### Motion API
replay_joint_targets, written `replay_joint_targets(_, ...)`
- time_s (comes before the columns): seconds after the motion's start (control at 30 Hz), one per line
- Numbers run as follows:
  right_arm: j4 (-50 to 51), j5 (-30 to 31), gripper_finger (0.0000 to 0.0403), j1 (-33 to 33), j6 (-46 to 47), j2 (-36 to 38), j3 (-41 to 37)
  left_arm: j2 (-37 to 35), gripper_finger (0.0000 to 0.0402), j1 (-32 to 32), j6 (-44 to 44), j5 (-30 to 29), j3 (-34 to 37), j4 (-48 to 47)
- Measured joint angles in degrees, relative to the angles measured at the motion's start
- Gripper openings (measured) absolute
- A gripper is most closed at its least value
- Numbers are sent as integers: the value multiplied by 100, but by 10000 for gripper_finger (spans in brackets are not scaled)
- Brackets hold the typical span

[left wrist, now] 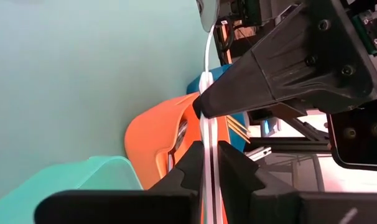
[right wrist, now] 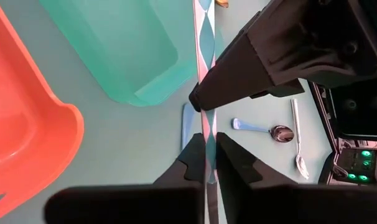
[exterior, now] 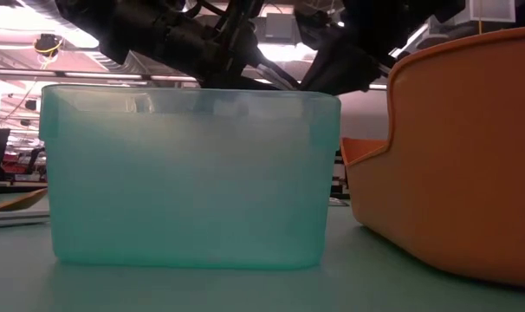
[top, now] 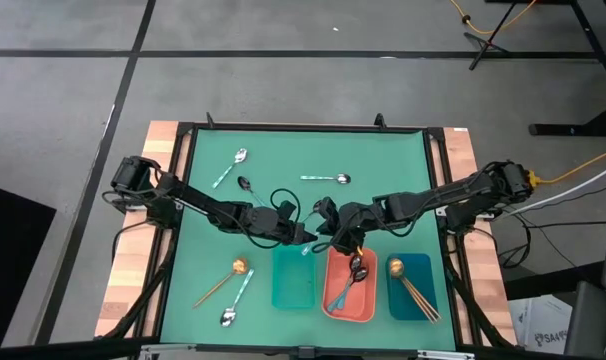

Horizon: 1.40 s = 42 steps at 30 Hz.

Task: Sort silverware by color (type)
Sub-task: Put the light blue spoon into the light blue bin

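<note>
Even overhead light is washing the flat green table mat in the high view — shadows are staying faint and short. In the low view, bright ceiling lamps are glaring behind the dark arms, while the translucent teal plastic tray and the rounded coral-orange plastic tray are sitting close and slightly soft.

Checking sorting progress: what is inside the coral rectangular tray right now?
In the high view, the coral rectangular tray holds two dark-bowled spoons with bluish handles. The right gripper hangs over its far end, so anything beneath cannot be seen.
</note>
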<state>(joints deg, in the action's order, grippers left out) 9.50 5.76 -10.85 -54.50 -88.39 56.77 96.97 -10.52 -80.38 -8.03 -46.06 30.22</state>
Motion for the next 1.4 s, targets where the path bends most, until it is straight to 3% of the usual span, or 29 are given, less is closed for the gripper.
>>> replay_joint_targets(0.3,-20,221,92,0,21,1,0,0,23,0,252,-26,0,-130)
replay_joint_targets(0.7,241,445,88,-4,227,831,-4,-248,22,-227,175,333,2,-135)
replay_joint_targets(0.87,674,663,88,-4,421,1386,-4,-350,21,-590,-97,102,0,-203)
replay_joint_targets(1.13,1550,1289,88,2,539,2068,-4,-356,21,-1547,-1346,-623,0,-509)
replay_joint_targets(1.4,1968,1311,88,3,974,2239,-4,-356,21,-2229,-2139,-1359,0,-691)
